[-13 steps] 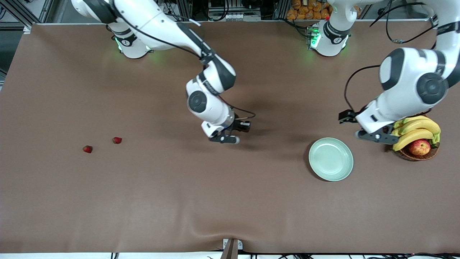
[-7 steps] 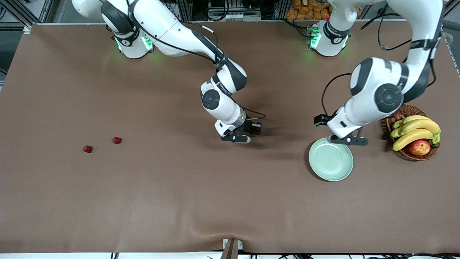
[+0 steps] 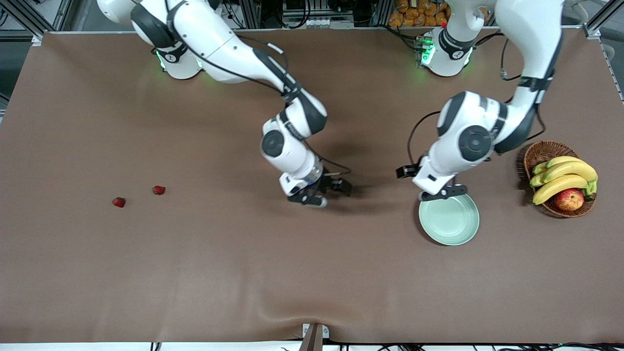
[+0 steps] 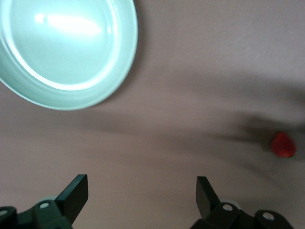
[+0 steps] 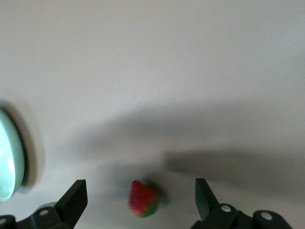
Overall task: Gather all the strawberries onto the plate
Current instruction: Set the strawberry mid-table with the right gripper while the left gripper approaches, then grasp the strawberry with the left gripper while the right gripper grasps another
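Observation:
Two strawberries point(image 3: 118, 202) point(image 3: 158, 190) lie on the brown table near the right arm's end. A third strawberry point(image 5: 143, 199) rests on the table between the wide-open fingers of my right gripper point(image 5: 140, 187); it also shows in the left wrist view point(image 4: 283, 144). In the front view my right gripper point(image 3: 325, 192) hangs low over mid-table and hides that berry. The mint-green plate point(image 3: 448, 219) point(image 4: 125, 62) point(image 5: 8, 162) is empty. My left gripper point(image 3: 442, 193) point(image 4: 142, 183) is open and empty over the plate's rim on the robots' side.
A wicker basket point(image 3: 541, 151) holding bananas point(image 3: 565, 178) and a red-yellow apple point(image 3: 569, 199) stands at the left arm's end, beside the plate. Bare brown cloth stretches between the berries and the plate.
The right gripper has opened and let go of a strawberry onto mid-table. The left arm has swung from over the basket to the plate's rim.

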